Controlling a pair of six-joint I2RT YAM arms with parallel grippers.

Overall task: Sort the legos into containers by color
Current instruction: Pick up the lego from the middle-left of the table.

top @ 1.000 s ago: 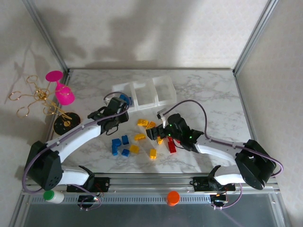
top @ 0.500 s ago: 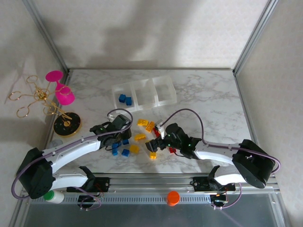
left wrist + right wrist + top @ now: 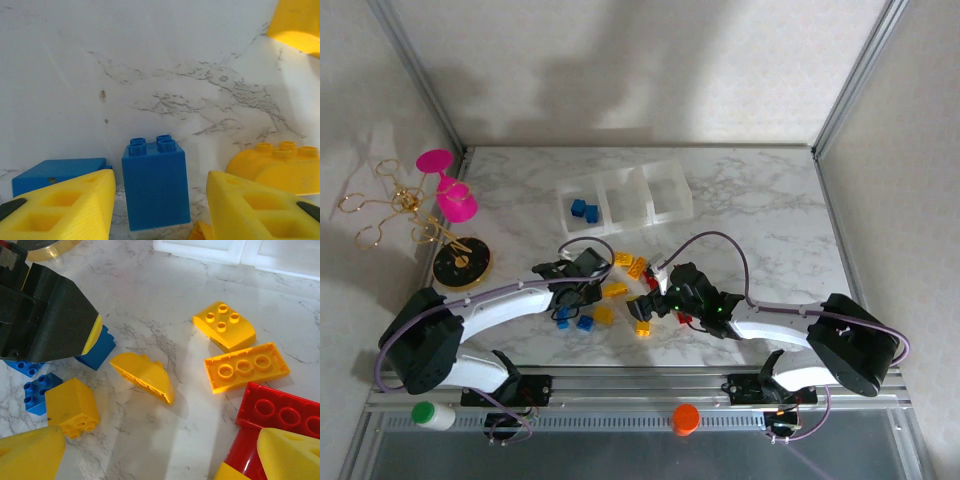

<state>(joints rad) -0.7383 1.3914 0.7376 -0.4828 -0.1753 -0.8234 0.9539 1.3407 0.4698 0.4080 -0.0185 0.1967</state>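
Centrally, upright blue lego (image 3: 156,187), within the open left gripper (image 3: 160,202)

Glossy plastic legos (image 3: 224,326) lie on a smooth marble-look table (image 3: 150,280).

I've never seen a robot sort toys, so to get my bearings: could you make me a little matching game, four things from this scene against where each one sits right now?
Things:
1. pink goblet
2. upright blue brick
3. red brick
4. orange cap

Places:
A. beside the flat yellow brick
B. on the near rail
C. between the left gripper's fingers
D. far left, near the black disc

Pairs: 1-D, 2-C, 3-A, 4-B.
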